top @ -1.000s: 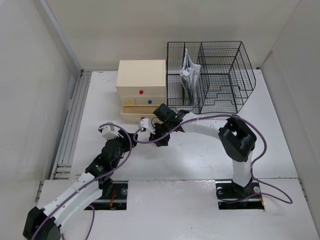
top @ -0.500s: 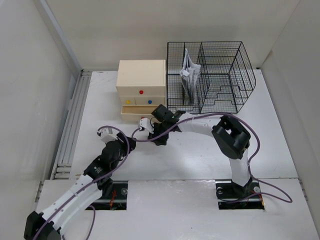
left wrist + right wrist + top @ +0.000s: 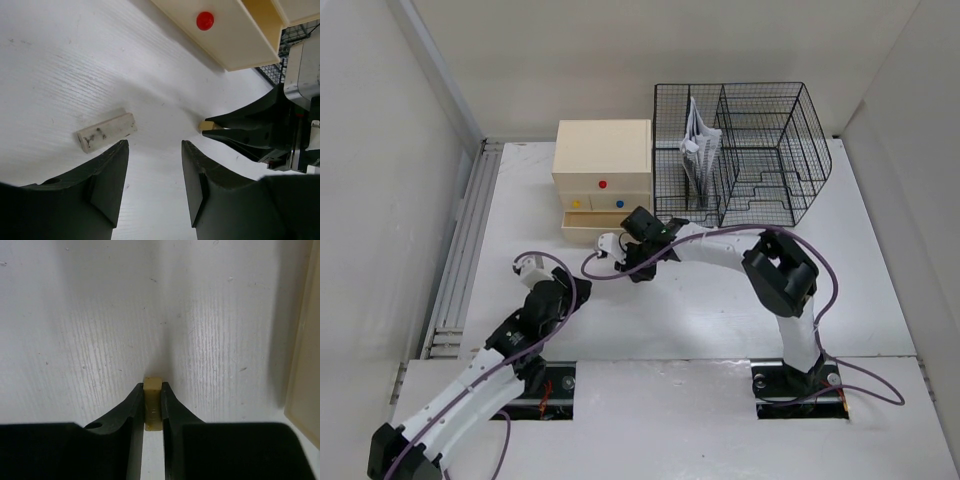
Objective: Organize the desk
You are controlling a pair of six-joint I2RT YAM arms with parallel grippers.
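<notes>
The white desk [image 3: 720, 310] carries both arms. My right gripper [image 3: 632, 266] is shut on a small yellowish block [image 3: 152, 399] and holds it at the desk surface just in front of the open lowest drawer [image 3: 588, 226]. The block's tip also shows between the right fingers in the left wrist view [image 3: 209, 125]. My left gripper [image 3: 570, 287] is open and empty, low over the desk to the left of the right gripper. A smudged white eraser bar [image 3: 106, 131] lies on the desk just beyond the left fingertip [image 3: 117, 155].
A beige wooden drawer box [image 3: 603, 160] with coloured knobs stands at the back, its lowest drawer with a red knob [image 3: 205, 20] pulled out. A black wire-mesh organizer [image 3: 760, 150] holding papers [image 3: 698, 145] stands to its right. A ridged rail [image 3: 460, 270] runs along the left side.
My left gripper has drawn back toward the near left, away from the right gripper. My right gripper has shifted slightly toward the drawer and has closed on the block.
</notes>
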